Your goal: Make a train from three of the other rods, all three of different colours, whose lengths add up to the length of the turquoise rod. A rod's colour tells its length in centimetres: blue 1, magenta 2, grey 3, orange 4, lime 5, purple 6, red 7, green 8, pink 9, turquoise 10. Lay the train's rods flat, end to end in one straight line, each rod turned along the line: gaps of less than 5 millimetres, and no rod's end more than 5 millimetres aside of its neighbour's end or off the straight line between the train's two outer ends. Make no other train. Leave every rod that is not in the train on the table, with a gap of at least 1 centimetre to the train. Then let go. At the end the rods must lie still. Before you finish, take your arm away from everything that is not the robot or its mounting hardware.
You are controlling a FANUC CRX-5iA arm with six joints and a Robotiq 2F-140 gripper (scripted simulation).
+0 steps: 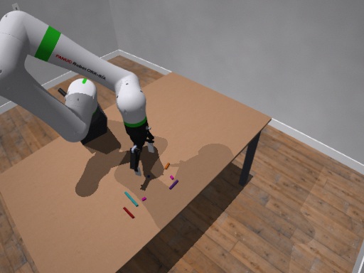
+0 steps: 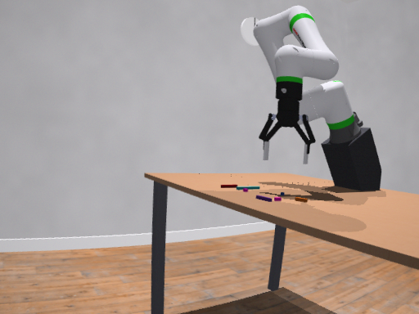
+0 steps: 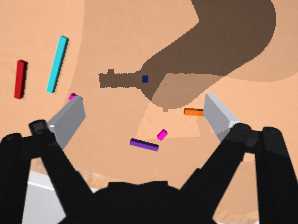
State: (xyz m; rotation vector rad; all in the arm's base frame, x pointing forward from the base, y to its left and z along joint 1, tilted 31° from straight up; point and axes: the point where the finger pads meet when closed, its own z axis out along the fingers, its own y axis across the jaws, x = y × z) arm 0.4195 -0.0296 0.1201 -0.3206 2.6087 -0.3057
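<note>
Above table (image 2: 368, 229): tool (image 2: 285, 157) spread wide, empty, touching nothing, blue rod (image 3: 145, 78) below.

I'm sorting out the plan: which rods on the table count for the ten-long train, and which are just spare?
Needed: turquoise rod (length reference), red rod, blue rod, one magenta rod.
Spare: orange rod, purple rod, other magenta rod.
</note>
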